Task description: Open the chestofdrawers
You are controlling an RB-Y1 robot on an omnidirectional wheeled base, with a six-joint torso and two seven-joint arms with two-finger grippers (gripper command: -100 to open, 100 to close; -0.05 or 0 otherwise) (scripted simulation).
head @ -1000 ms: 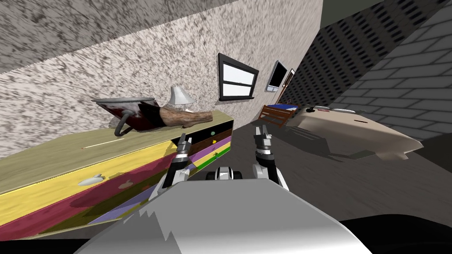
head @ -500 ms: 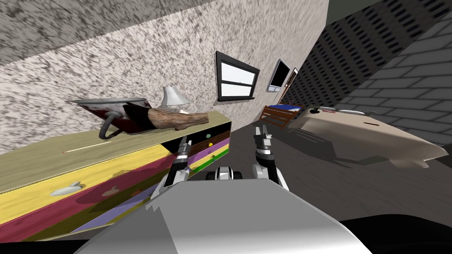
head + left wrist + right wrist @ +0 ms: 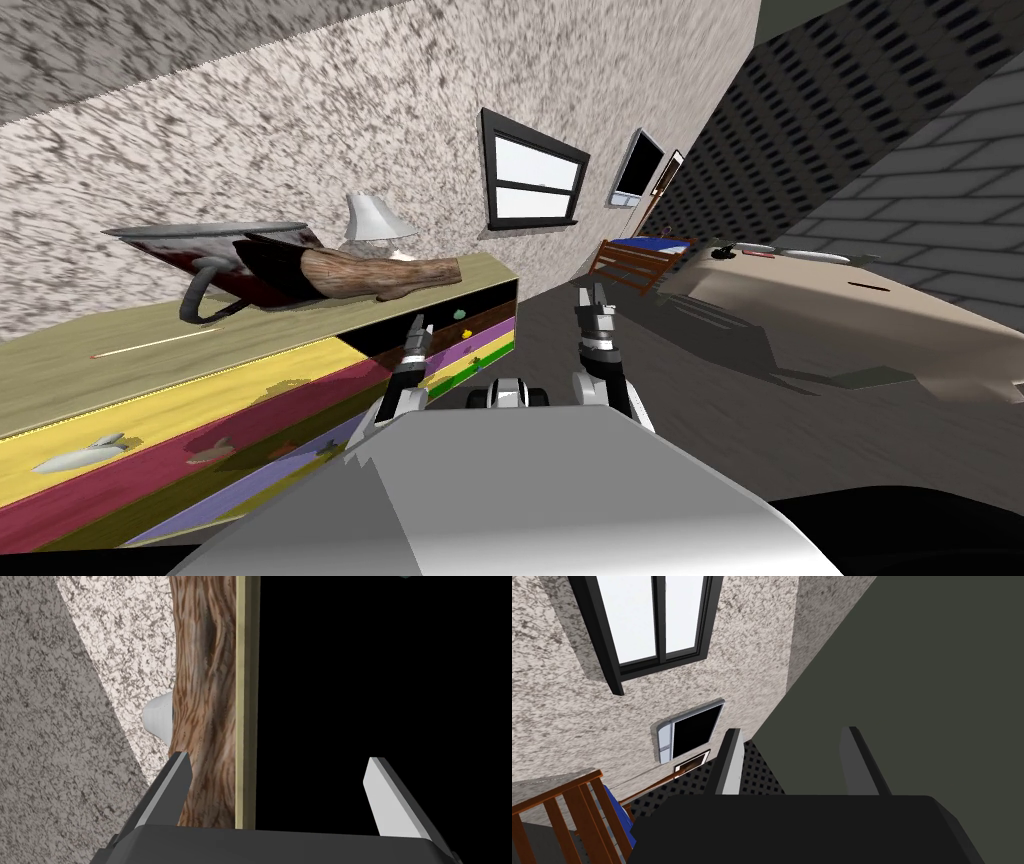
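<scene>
So, left claw (image 3: 416, 322): released, hovering beside top edge of chest of drawers (image 3: 250, 385).
Next: reach a drawer handle (image 3: 75, 455), clench.

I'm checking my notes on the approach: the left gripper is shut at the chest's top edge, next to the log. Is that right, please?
Not quite: the left gripper is open, not shut. The left wrist view shows its fingers standing well apart. The rest holds: it is at the chest's top edge, next to the log.
</scene>
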